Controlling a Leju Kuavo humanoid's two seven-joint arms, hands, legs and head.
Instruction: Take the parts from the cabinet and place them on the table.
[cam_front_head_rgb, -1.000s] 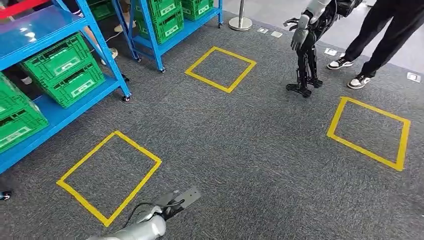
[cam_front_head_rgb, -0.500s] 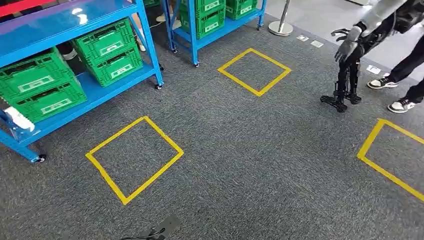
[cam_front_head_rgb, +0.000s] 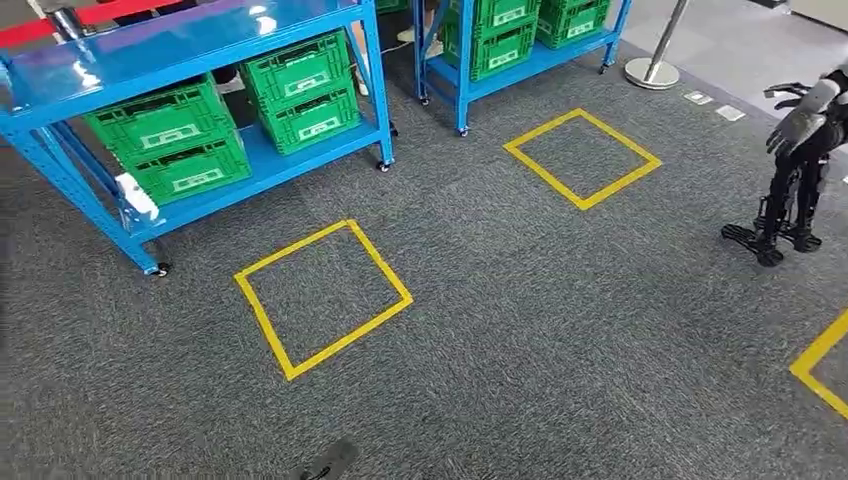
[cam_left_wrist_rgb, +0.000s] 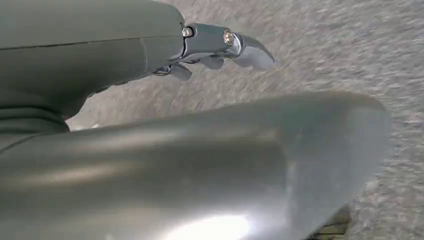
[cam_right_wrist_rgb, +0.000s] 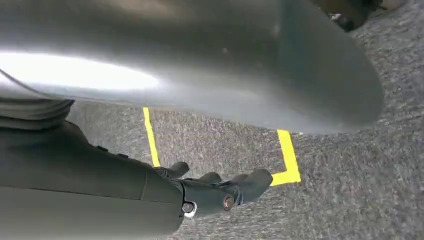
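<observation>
grey carpet (cam_front_head_rgb: 520, 330); green crates (cam_front_head_rgb: 165, 125) on blue cabinet (cam_front_head_rgb: 60, 165), contents unseen; left hand (cam_left_wrist_rgb: 220, 47), right hand (cam_right_wrist_rgb: 220, 192) empty, fingers loose.

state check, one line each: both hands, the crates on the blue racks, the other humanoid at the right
Left hand: holds nothing, fingers loosely extended over grey carpet.
Right hand: holds nothing, fingers loosely extended above a yellow tape square.
Green plastic crates: stacked on the blue metal rack, lower shelf.
Second humanoid robot: standing upright on the carpet, hand raised.
</observation>
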